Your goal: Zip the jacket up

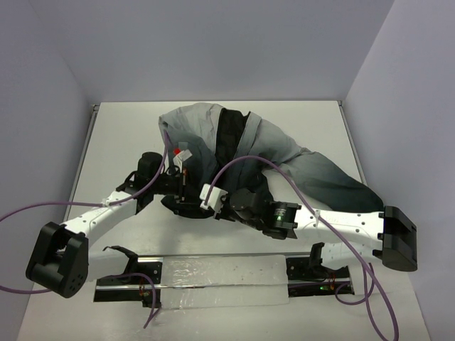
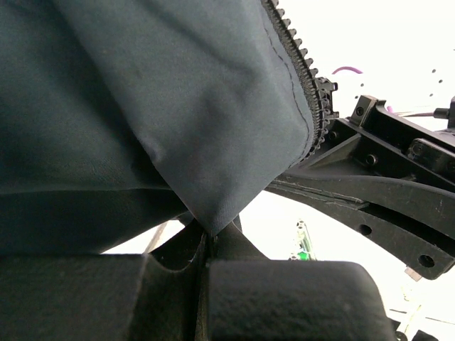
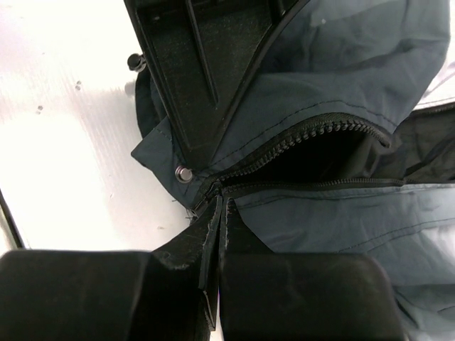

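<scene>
So far the jacket (image 1: pixel 284 153) is lying bunched on the surface (image 1: pixel 128 135), the left gripper (image 2: pixel 210 243) and right gripper (image 3: pixel 219 213) are clenching its fabric, and the zipper (image 3: pixel 306 135) is gaping unjoined

**Matt cloth, grainy plastic, one bright stud**

The jacket (image 1: pixel 284 153) is thin woven cloth, its shell smooth, matt and faintly creased; its lining (image 1: pixel 229 135) is black and duller; the zipper (image 2: pixel 307 85) has small dark moulded teeth on a stitched tape, plastic by the look; a snap stud (image 3: pixel 184 172) at the hem is shiny metal; the left fingers (image 2: pixel 284 298) and right fingers (image 3: pixel 298 291) are black plastic with a rough, grainy, matt face; the bench (image 1: pixel 121 142) is white and smooth with a soft sheen; the cables (image 1: pixel 249 160) have a smooth purple sheath; the arm shells (image 1: pixel 348 222) are glossy white plastic.
</scene>
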`<state>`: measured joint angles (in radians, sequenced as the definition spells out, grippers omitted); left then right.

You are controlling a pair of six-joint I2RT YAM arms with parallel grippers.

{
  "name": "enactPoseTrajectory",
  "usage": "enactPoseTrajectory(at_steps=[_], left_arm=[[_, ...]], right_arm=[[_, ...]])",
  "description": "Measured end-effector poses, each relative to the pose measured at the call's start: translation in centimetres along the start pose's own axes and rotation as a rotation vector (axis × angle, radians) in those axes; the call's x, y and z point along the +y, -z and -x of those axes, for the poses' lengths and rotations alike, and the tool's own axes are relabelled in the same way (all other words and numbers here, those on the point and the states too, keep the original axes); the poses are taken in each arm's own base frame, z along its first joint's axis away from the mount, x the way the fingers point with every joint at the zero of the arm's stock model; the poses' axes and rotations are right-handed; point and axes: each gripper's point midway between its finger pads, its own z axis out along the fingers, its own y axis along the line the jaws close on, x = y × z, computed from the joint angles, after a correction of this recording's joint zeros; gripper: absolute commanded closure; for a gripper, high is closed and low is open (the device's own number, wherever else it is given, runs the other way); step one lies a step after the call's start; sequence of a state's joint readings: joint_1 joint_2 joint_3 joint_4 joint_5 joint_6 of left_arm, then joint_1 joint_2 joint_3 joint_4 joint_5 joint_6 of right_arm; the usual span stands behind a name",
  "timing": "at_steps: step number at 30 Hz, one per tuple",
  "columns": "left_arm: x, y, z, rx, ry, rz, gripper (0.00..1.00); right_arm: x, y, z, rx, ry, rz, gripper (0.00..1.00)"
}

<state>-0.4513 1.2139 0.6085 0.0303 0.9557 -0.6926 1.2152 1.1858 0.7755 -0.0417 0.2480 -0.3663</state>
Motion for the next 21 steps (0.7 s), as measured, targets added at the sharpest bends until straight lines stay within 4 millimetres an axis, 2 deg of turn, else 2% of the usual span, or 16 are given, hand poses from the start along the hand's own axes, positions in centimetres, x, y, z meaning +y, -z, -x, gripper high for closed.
enactPoseTrajectory(at_steps=[10,11,14,17,18,19,21], left_arm=[[0.22,0.12,-0.03,0.008,0.006,0.005,0.98],[0.25,0.14,0.01,0.009,0.006,0.011,0.89],[-0.02,0.22,0.39,0.011,-0.006,0.019,0.48],[-0.38,0.33,0.55,0.024,-0.007,0.024,0.2],[-0.41,0.36,0.58,0.026,-0.008,0.028,0.08],[-0.37,0.42,0.57,0.028,-0.006,0.034,0.01],[-0.08,0.67,0.64,0.025,0.005,0.056,0.01]], right_arm=[[-0.19,-0.84,0.12,-0.015,0.046,-0.022,1.0],[-0.2,-0.89,0.13,-0.016,0.047,-0.023,1.0],[-0.37,-0.91,0.32,-0.023,0.043,-0.032,1.0],[-0.78,-0.96,0.57,-0.033,0.03,-0.049,1.0],[-0.87,-0.98,0.67,-0.037,0.025,-0.053,1.0],[-0.91,-0.96,0.76,-0.042,0.02,-0.056,1.0],[-0.93,-0.88,0.81,-0.047,0.01,-0.058,1.0]])
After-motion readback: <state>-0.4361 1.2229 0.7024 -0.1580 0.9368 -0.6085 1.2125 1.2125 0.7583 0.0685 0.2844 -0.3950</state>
